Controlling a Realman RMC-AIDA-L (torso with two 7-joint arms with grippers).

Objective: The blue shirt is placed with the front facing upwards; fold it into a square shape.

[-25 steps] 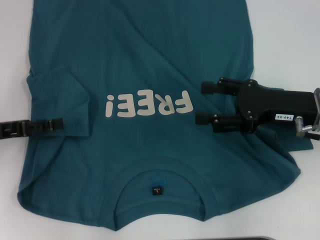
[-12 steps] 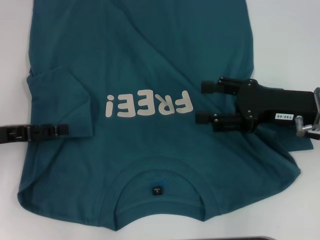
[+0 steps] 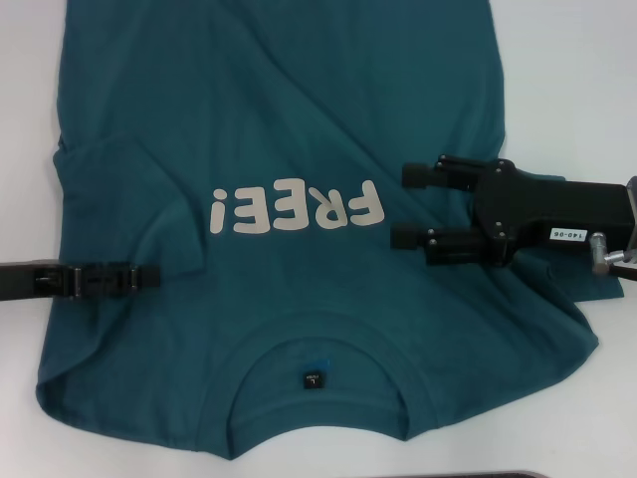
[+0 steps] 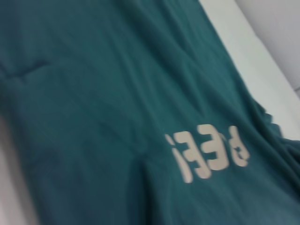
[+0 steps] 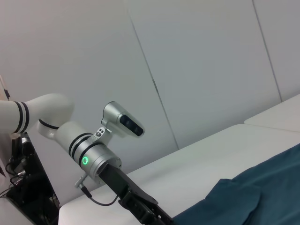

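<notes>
The blue shirt (image 3: 299, 110) lies front up on the white table, its off-white "FREE!" print (image 3: 297, 207) upside down to me and its collar (image 3: 318, 383) near the front edge. My left gripper (image 3: 147, 277) reaches in low from the left and is open at the left sleeve, which is folded inward over the shirt body. My right gripper (image 3: 400, 206) hovers open just right of the print, with nothing between its fingers. The left wrist view shows the print (image 4: 206, 152) on flat cloth. In the right wrist view the left arm (image 5: 93, 159) stands across from a corner of the shirt (image 5: 253, 197).
White table (image 3: 567, 90) shows to the right of the shirt and in a strip on the left (image 3: 25, 149). A dark object's edge (image 3: 498, 475) sits at the very front. A grey wall (image 5: 197, 61) stands behind the table.
My left gripper has slid to the right along the shirt, pushing the folded sleeve further inward. The right gripper has stayed almost still.
</notes>
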